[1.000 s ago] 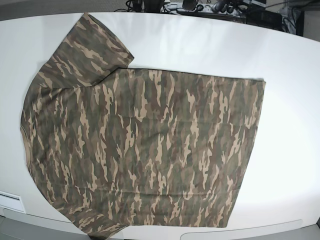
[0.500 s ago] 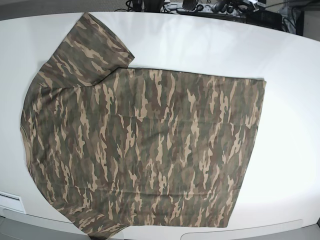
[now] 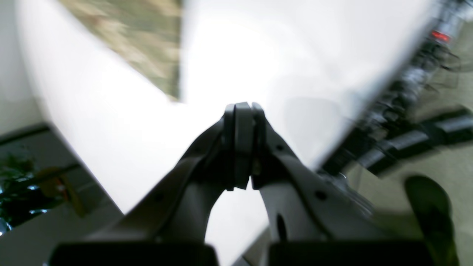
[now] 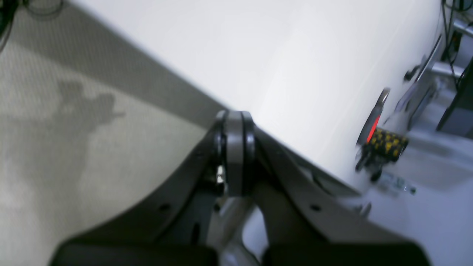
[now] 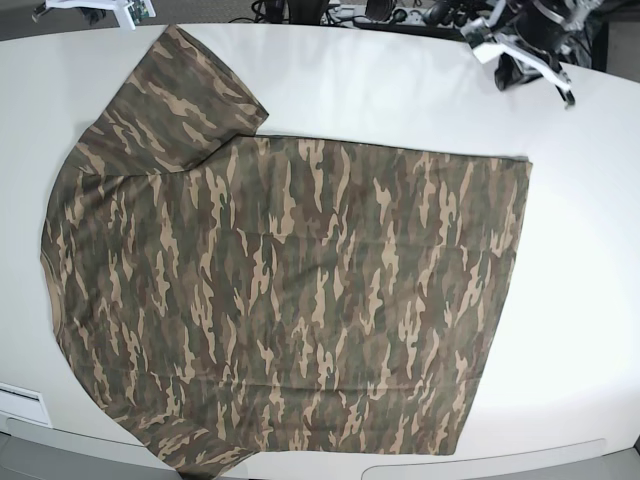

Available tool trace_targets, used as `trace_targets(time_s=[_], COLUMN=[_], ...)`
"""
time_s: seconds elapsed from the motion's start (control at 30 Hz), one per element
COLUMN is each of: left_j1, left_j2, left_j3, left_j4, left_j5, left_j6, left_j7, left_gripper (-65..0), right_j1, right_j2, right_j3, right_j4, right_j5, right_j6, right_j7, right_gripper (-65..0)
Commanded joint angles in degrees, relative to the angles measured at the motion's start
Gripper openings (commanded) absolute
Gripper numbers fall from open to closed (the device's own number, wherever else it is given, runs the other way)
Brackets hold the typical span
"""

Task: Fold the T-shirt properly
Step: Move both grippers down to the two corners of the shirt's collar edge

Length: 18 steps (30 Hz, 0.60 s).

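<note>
The camouflage T-shirt lies spread flat on the white table, with one sleeve toward the far left and the hem at the right. In the left wrist view a blurred corner of the T-shirt shows far ahead. My left gripper is shut on nothing, above bare table. That arm shows at the base view's top right, away from the cloth. My right gripper is shut and empty over the table's edge. Its arm peeks in at the top left.
Cables and equipment line the table's far edge. A white label sits at the near left corner. Grey carpet lies beyond the table's edge, and a red and a yellow-black object lie at the table's other edge.
Both arms have come into the base view at the top corners, where none showed before. The T-shirt has not moved.
</note>
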Motion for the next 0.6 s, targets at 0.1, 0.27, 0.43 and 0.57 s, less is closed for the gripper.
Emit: trace_targets(time_s=[0.1, 0.27, 0.43, 0.57], left_j1=[-0.76, -7.02, -15.10, -20.90], left_j2=[-2.64, -5.33, -11.58, -16.63], left_j3=[-7.41, -10.25, -10.23, -10.23], left_j4=[0.94, -0.59, -15.63, -26.27], left_j5=[-5.66, -10.88, -11.69, -11.72], left_j6=[-2.14, -10.40, -16.98, -27.26], left_j7=[-4.50, -9.68, -21.94, -35.39], left_gripper=[-65.0, -65.0, -65.0, -65.0], right_j1=[4.20, 9.70, 10.75, 10.75], right_j2=[0.20, 0.17, 0.17, 0.17], right_j3=[0.13, 0.11, 0.13, 0.11], right_j4=[0.92, 0.92, 0.92, 0.92], right_j5=[-0.90, 3.96, 6.21, 6.23], right_j6=[-0.48, 2.89, 2.29, 2.43], right_j7=[4.33, 8.39, 9.62, 9.62], right_gripper=[-65.0, -65.0, -65.0, -65.0])
